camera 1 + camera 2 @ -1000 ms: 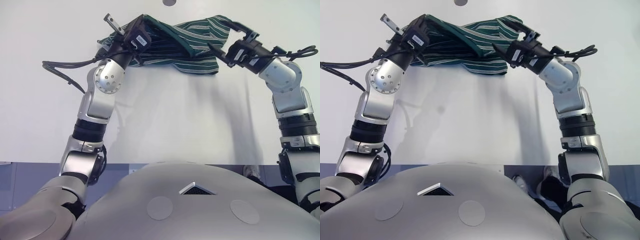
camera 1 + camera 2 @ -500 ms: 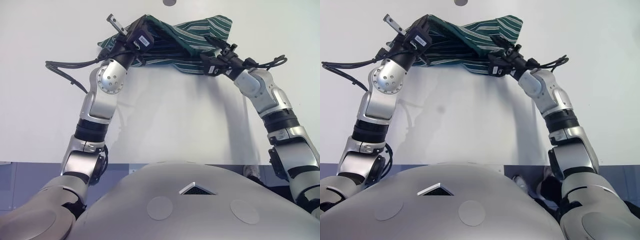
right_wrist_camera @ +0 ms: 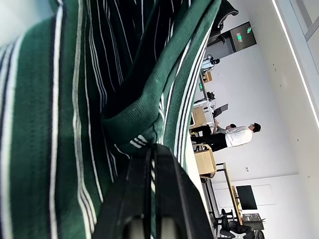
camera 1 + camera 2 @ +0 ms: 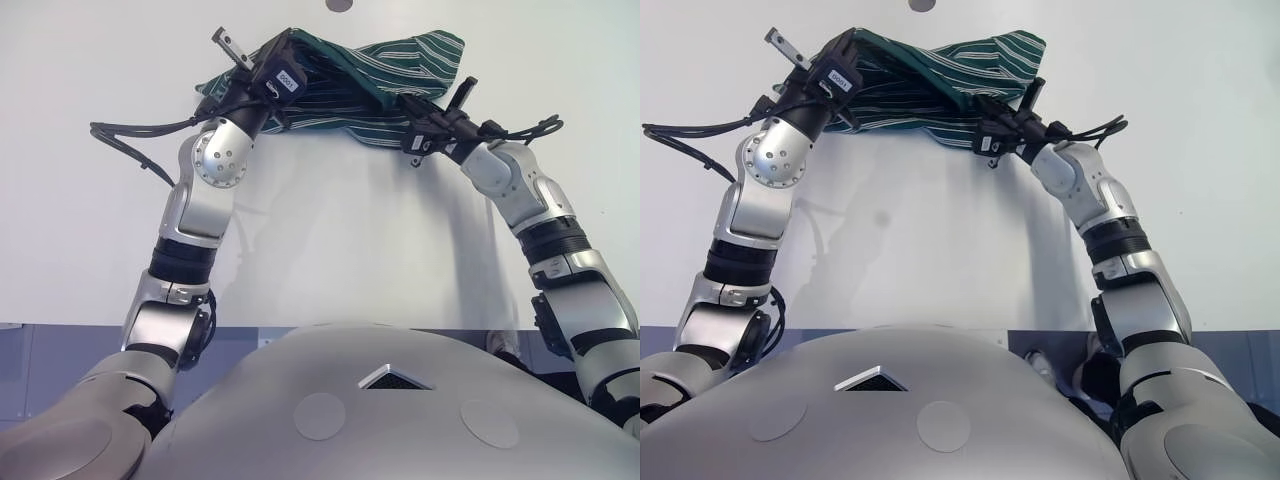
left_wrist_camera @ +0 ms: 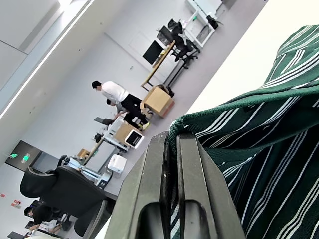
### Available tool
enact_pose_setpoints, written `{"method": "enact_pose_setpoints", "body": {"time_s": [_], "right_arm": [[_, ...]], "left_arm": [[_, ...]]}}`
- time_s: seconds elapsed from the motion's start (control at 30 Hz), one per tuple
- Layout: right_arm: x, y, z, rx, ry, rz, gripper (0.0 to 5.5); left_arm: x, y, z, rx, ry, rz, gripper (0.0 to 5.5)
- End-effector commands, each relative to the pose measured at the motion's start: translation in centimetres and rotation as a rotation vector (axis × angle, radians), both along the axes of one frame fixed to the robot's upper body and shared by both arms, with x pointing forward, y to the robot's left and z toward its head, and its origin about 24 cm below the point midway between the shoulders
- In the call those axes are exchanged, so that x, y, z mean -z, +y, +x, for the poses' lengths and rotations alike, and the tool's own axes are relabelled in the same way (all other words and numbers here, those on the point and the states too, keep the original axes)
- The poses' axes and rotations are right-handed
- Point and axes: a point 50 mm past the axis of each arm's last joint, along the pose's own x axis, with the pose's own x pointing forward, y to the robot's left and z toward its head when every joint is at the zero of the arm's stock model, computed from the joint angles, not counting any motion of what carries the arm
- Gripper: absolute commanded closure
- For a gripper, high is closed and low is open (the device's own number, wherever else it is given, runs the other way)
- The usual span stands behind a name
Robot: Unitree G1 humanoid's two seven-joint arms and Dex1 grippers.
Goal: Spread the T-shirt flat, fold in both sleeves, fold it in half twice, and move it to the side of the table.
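A green T-shirt (image 4: 370,75) with thin white stripes lies crumpled at the far middle of the white table (image 4: 330,240). My left gripper (image 4: 288,45) is at the shirt's upper left part, raised a little, and a fold of cloth drapes over it. In the left wrist view its fingers (image 5: 164,164) are pressed together with the striped cloth (image 5: 259,124) pinched at their tips. My right gripper (image 4: 410,108) is at the shirt's near right edge. The right wrist view shows that gripper (image 3: 152,148) shut on a ribbed hem of the shirt (image 3: 144,109).
Black cables (image 4: 125,135) trail from the left wrist across the table's left side. A small grey disc (image 4: 339,4) sits at the table's far edge. Bare white table stretches from the shirt to the near edge and to both sides.
My right arm swung in from the right, where its gripper stood open beside the shirt, and its gripper has shut on the shirt's near right edge. The left arm has hardly moved.
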Motion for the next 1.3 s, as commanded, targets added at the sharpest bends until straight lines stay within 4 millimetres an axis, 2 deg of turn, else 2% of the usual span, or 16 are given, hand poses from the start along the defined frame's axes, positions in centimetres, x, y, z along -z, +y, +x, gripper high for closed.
{"method": "enact_pose_setpoints", "body": {"time_s": [0.03,0.17,0.2,0.3,0.43,0.5,0.57,0.67,0.77,0.87,0.93,1.0,1.07,1.13,1.23,1.3], "right_arm": [[-0.8,0.3,0.5,-0.013,-0.02,0.025,5.46],[-1.5,0.2,1.2,-0.004,-0.031,0.032,5.46],[-1.0,0.3,1.2,-0.025,0.014,0.0,5.46],[0.9,1.0,0.2,-0.174,0.258,-0.102,5.46],[1.8,1.0,-1.8,-0.33,0.505,-0.19,5.46],[2.1,0.3,-3.7,-0.415,0.654,-0.241,5.46],[2.1,-1.0,-5.6,-0.474,0.771,-0.293,5.46],[1.4,-4.3,-8.7,-0.504,0.904,-0.365,5.46],[1.0,-5.4,-12.5,-0.554,1.039,-0.365,5.46],[0.2,-5.5,-18.1,-0.651,1.264,-0.302,5.46],[-0.1,-6.3,-19.1,-0.636,1.347,-0.259,5.46],[-0.3,-7.4,-18.5,-0.595,1.358,-0.223,5.46],[-1.0,-8.7,-16.5,-0.531,1.301,-0.191,5.46],[-3.0,-9.8,-14.5,-0.477,1.226,-0.158,5.46],[-9.5,-9.8,-10.8,-0.415,1.127,-0.098,5.46],[-13.8,-9.4,-9.3,-0.395,1.108,-0.078,5.46]], "left_arm": [[-0.3,0.2,0.3,-0.004,-0.012,0.005,5.5],[0.9,0.2,0.7,-0.008,0.011,0.03,5.5],[2.3,0.1,0.7,0.013,0.066,0.07,5.5],[9.1,-1.6,-1.2,0.155,0.359,0.233,5.5],[13.2,-2.7,-3.4,0.366,0.631,0.414,5.5],[13.4,-2.0,-4.8,0.508,0.766,0.483,5.5],[12.5,-1.1,-6.1,0.628,0.885,0.5,5.5],[10.5,2.9,-9.3,0.793,1.105,0.596,5.5],[9.2,5.1,-12.9,0.924,1.263,0.611,5.5],[6.5,3.5,-18.0,1.193,1.449,0.209,5.5],[5.8,2.4,-19.1,1.263,1.467,0.098,5.5],[4.8,1.2,-18.4,1.264,1.393,0.107,5.5],[4.4,-0.3,-16.1,1.205,1.245,0.136,5.5],[2.1,-0.2,-13.4,1.146,1.132,0.185,5.5],[-4.6,2.0,-9.2,1.136,1.046,0.21,5.5],[-7.8,2.9,-7.9,1.152,1.046,0.226,5.5]]}}
